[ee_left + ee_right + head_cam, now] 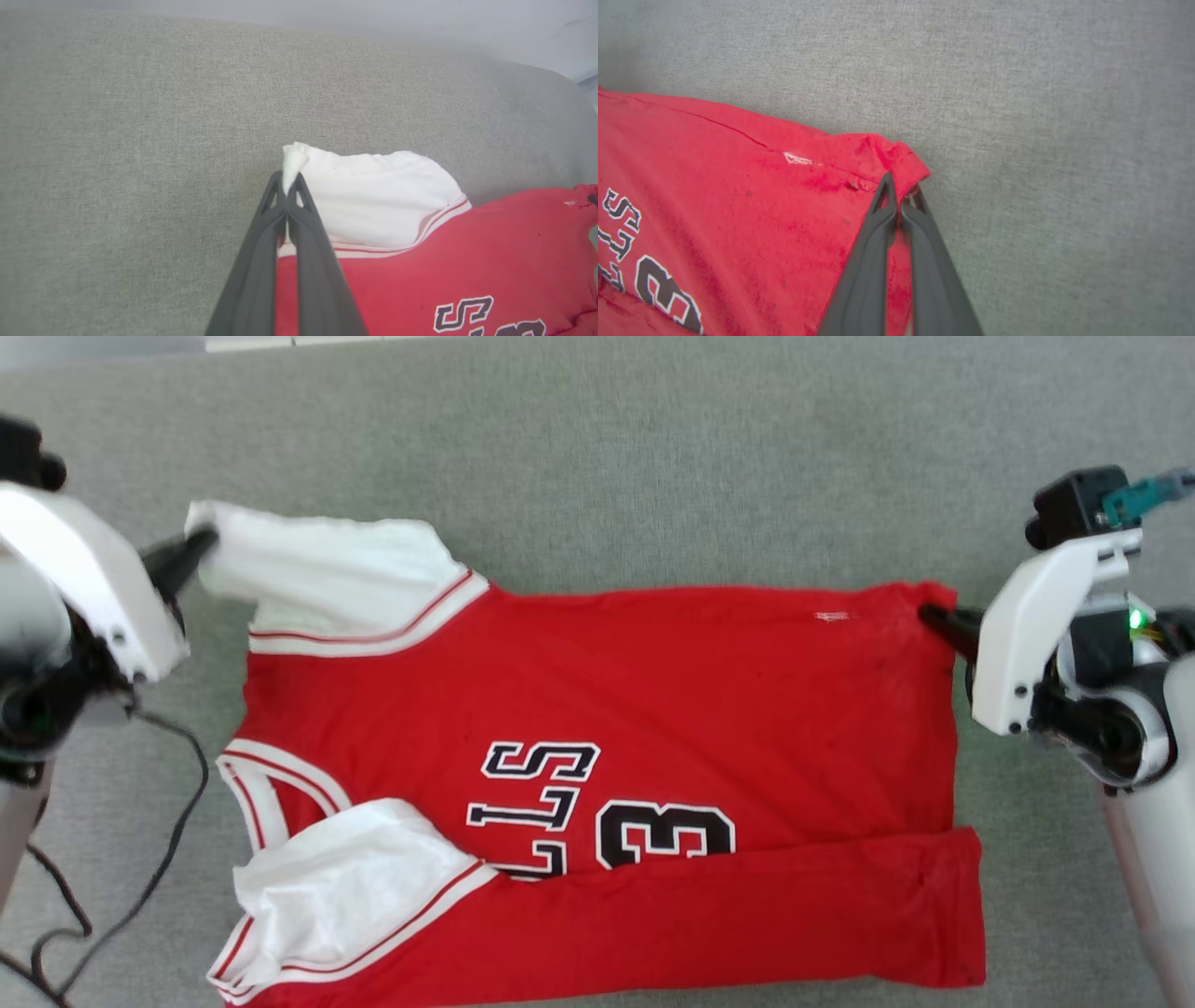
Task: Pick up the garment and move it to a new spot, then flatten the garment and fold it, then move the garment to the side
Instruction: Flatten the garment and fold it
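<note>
Left gripper (198, 549) was clamped on the tip of the far white sleeve (327, 569), at the left. Between the arms the garment (597, 691) lay spread on the grey cushion (653, 448), near edge folded over. Right gripper (934, 616) pinched the far hem corner (920, 597). Soft, light, floppy cloth, I'd say; corners were the places to hold.

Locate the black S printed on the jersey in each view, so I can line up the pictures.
Head view: the S sits just left of centre, on the garment's red front.
Left wrist view: the S is at the lower right.
Right wrist view: the S is at the left edge, above mid-height.
Shared landmark: the small white mark near the garment's far red edge.
</note>
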